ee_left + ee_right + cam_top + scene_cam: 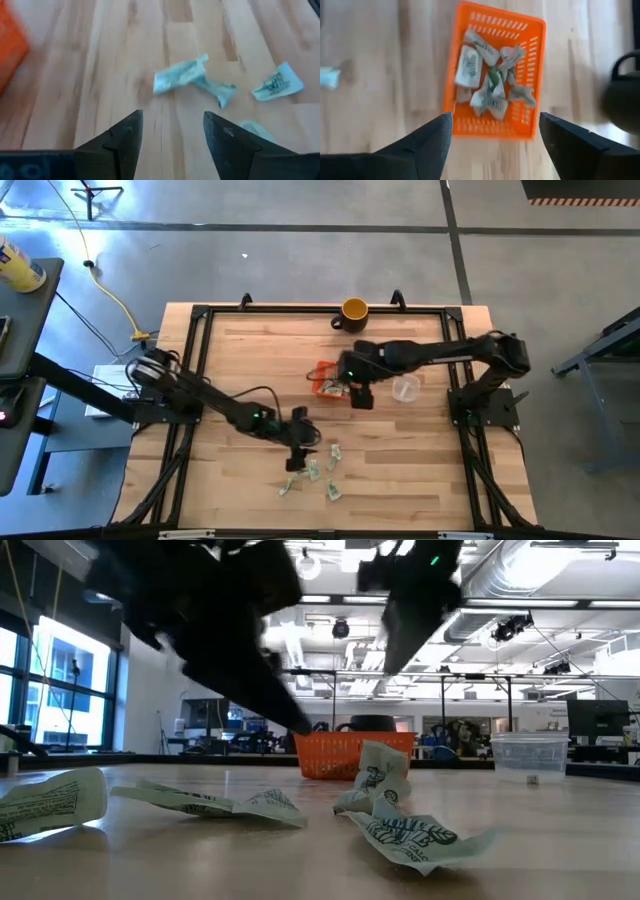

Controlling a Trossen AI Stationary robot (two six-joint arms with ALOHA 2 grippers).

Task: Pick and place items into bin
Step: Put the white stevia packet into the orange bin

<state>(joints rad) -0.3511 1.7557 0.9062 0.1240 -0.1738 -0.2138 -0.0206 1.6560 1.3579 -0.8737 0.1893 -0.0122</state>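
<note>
Several crumpled pale green-and-white wrappers lie flat on the wooden table near its front edge. The low view shows them close up, and the left wrist view shows them too. My left gripper hovers just above this cluster, open and empty. The orange perforated basket stands at mid-table and holds several wrappers. My right gripper hangs open and empty over the basket's right side.
A clear plastic cup stands just right of my right gripper. A black mug with a yellow-orange inside sits at the table's far edge. A black frame runs around the tabletop. Bare wood lies left of the basket and at the table's right front.
</note>
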